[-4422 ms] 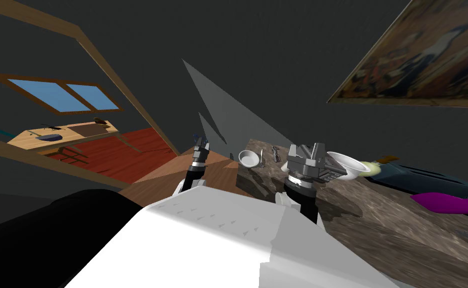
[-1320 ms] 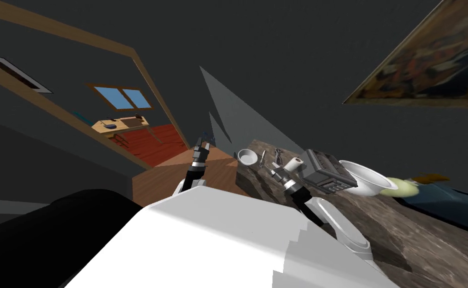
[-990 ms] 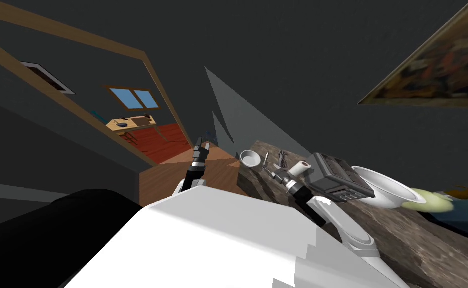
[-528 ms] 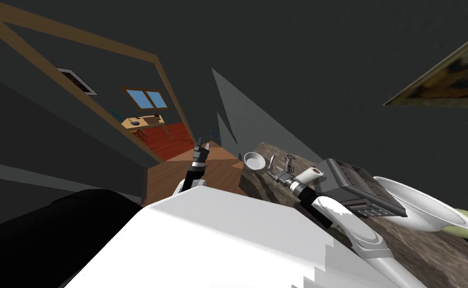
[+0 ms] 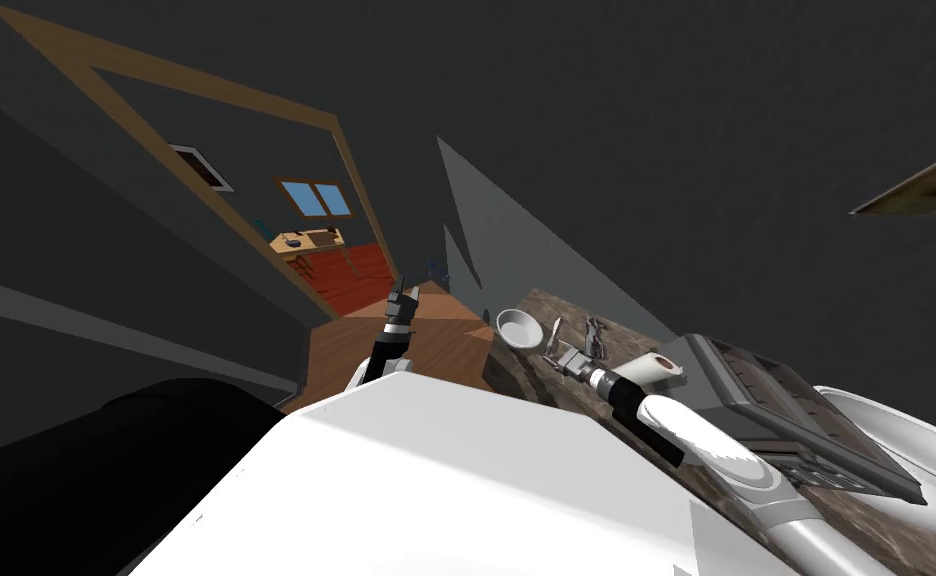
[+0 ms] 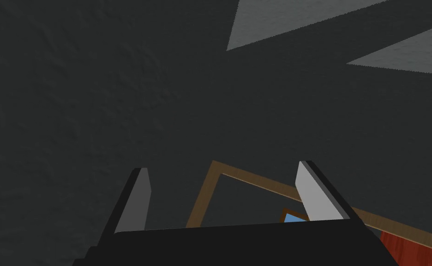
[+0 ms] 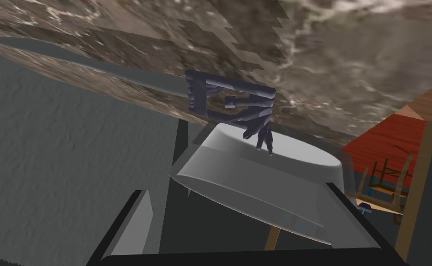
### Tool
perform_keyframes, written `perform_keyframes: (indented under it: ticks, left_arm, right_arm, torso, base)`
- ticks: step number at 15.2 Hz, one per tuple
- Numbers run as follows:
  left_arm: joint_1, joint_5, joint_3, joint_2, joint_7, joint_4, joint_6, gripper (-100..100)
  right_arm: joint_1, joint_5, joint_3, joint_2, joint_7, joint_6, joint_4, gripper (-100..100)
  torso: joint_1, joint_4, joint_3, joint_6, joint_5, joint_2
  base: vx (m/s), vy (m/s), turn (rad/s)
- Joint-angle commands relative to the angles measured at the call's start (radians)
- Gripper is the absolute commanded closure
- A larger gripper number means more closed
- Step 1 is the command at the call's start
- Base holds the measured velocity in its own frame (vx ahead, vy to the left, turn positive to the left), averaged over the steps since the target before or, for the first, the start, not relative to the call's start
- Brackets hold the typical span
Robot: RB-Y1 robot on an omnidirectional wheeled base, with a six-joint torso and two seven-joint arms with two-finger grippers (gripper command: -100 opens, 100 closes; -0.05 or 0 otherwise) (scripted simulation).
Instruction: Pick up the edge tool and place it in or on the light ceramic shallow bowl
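One edge tool, a long flat grey blade ending in a blocky dark bluish handle, is lying on the dark brown mottled stone counter, and nothing is gripping it. Its handle end is sitting just beside the shallow white round bowl, which is also resting on that counter; we cannot tell whether the two are touching. We are holding our right gripper low and close to the bowl, pointing across the handle toward it, with the fingers spread wide and closing on nothing. One light grey finger is showing just beside the bowl's wall, while the other is showing in front of the bowl. From the head camera the bowl is sitting near the counter's far corner, and our right forearm is reaching over the counter toward the bowl and the tool. A small dark metal implement, too small for us to identify, is lying on the blade's other side from the bowl. Nearer to us a white paper roll is lying on its side next to a dark grey slotted box-shaped appliance, and a large white basin is sitting just beside that appliance. Our left gripper is hanging raised over the brown wooden floor, off the counter's end, its two fingers standing wide apart with nothing between them.
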Motion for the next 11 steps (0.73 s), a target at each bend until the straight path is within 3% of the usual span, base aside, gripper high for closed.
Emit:
perform_keyframes:
  ticks: [1, 3, 4, 5, 6, 7, 11]
  left_arm:
    - [0.000, 0.000, 0.000, 0.000, 0.000, 0.000, 0.000, 0]
    - [0.000, 0.000, 0.000, 0.000, 0.000, 0.000, 0.000, 0]
    - [0.000, 0.000, 0.000, 0.000, 0.000, 0.000, 0.000, 0]
    - [0.000, 0.000, 0.000, 0.000, 0.000, 0.000, 0.000, 0]
    - [0.000, 0.000, 0.000, 0.000, 0.000, 0.000, 0.000, 0]
    - [0.000, 0.000, 0.000, 0.000, 0.000, 0.000, 0.000, 0]
    - [0.000, 0.000, 0.000, 0.000, 0.000, 0.000, 0.000, 0]
  right_arm:
    - [0.011, 0.023, 0.015, -0.021, 0.018, -0.003, 0.029, -100]
    - [0.026, 0.036, 0.033, -0.030, 0.023, -0.005, 0.046, -100]
    - [0.013, 0.024, 0.021, -0.021, 0.027, -0.017, 0.050, -100]
    - [0.005, 0.028, 0.037, 0.005, 0.045, -0.004, 0.074, -100]
    - [0.009, 0.028, 0.031, -0.013, 0.029, -0.011, 0.059, -100]
    - [0.008, 0.029, 0.033, -0.010, 0.032, -0.009, 0.062, 100]
    - [0.008, 0.030, 0.034, -0.011, 0.034, -0.011, 0.061, 100]
  torso:
    - [0.000, 0.000, 0.000, 0.000, 0.000, 0.000]
    - [-0.001, 0.000, 0.001, 0.000, 0.000, 0.001]
    - [-0.001, 0.000, 0.001, 0.000, 0.000, 0.001]
    - [-0.001, 0.000, 0.001, 0.000, 0.000, 0.002]
    - [-0.001, 0.000, 0.001, 0.000, 0.000, 0.001]
    - [-0.001, 0.000, 0.001, 0.000, 0.000, 0.001]
    - [-0.003, 0.001, 0.002, 0.001, -0.001, 0.002]
  base:
    - [0.030, 0.020, 0.079]
    - [0.022, 0.013, 0.053]
    - [0.010, 0.005, 0.008]
    - [0.032, 0.010, 0.101]
    - [0.029, 0.007, 0.061]
    - [0.010, 0.001, 0.001]
    - [0.000, 0.000, 0.000]
